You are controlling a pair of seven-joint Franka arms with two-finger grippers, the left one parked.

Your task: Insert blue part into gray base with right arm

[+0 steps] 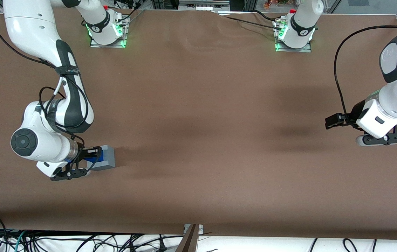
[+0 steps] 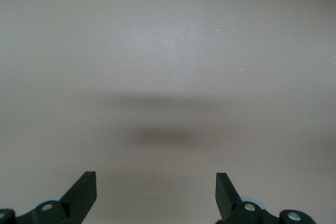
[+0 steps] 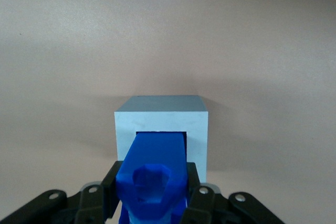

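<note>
At the working arm's end of the table (image 1: 198,115), near to far:

Gripper (image 1: 92,155): low over the brown cloth, right up against the gray base, nearer the front camera than either arm's mount.

Jaws: clamped on the blue part, one black finger (image 3: 107,184) pressed on each flank, as the right wrist view shows.

Blue part (image 3: 155,174): held between the fingers, its leading end reaching into the square recess in the base; the bumpy, notched end faces the wrist camera. In the front view only a sliver of blue (image 1: 97,155) peeks out between gripper and block.

Gray base (image 3: 163,114): light-grey cube sitting on the table, recess filled across its width by the blue part; in the front view (image 1: 107,158) it touches the gripper's tip.

Right arm (image 1: 67,105): folded down from its mount, wrist band showing blue just above the gripper.
</note>
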